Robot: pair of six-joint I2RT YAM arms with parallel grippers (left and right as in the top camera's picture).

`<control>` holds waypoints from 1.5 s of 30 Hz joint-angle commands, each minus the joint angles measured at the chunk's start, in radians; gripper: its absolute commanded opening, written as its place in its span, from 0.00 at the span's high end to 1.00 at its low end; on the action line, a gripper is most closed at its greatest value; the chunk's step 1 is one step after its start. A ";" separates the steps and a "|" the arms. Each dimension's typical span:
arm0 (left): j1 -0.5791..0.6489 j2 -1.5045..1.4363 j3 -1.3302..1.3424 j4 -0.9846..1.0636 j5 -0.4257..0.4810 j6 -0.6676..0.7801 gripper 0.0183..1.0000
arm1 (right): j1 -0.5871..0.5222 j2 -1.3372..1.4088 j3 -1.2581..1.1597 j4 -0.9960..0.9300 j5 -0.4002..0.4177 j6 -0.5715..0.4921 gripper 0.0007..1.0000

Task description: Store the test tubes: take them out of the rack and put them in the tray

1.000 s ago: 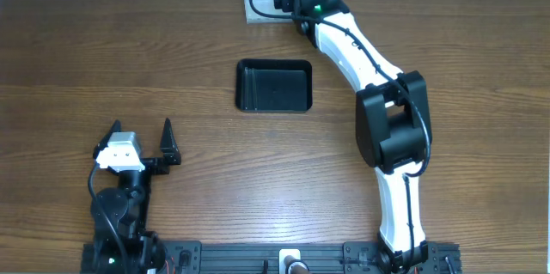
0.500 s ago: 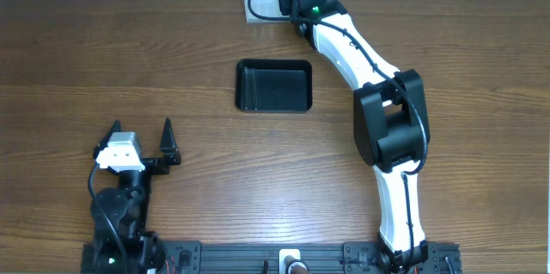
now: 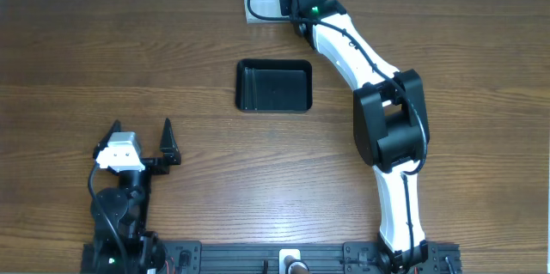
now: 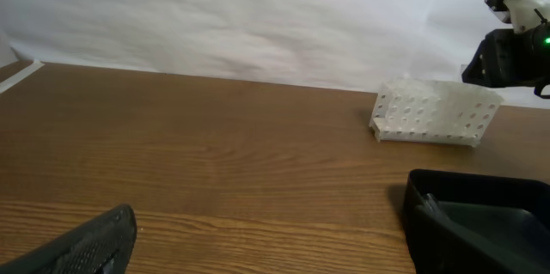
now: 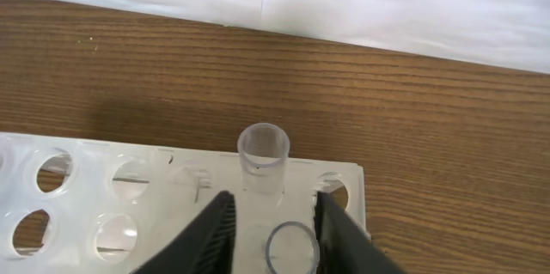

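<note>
The white test-tube rack [image 3: 262, 3] stands at the table's far edge, also seen from the left wrist [image 4: 434, 111]. My right gripper [image 5: 273, 201] is closing over the rack's [image 5: 129, 188] end. Its fingers straddle the rim of one clear test tube [image 5: 290, 248], and a second clear tube [image 5: 263, 158] stands upright just beyond. The black tray [image 3: 273, 85] lies in the middle of the table, holding nothing I can see. My left gripper [image 3: 141, 124] rests open near the front left, far from both.
The right arm [image 3: 361, 59] stretches diagonally from the bottom right up to the rack, passing right of the tray. Brown wooden table lies all around. A white backdrop [image 4: 215, 16] runs behind the far edge.
The right gripper has been closing over the rack. The left arm has stayed still.
</note>
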 commanded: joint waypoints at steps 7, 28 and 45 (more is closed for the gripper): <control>-0.005 -0.009 -0.004 -0.002 0.011 0.014 0.00 | 0.019 0.014 0.023 0.003 0.013 0.003 0.86; -0.005 -0.009 -0.004 -0.002 0.011 0.014 0.00 | 0.034 -0.028 0.034 0.002 0.014 0.003 0.89; -0.005 -0.009 -0.004 -0.002 0.011 0.014 0.00 | 0.033 -0.148 0.034 -0.038 0.017 0.003 0.91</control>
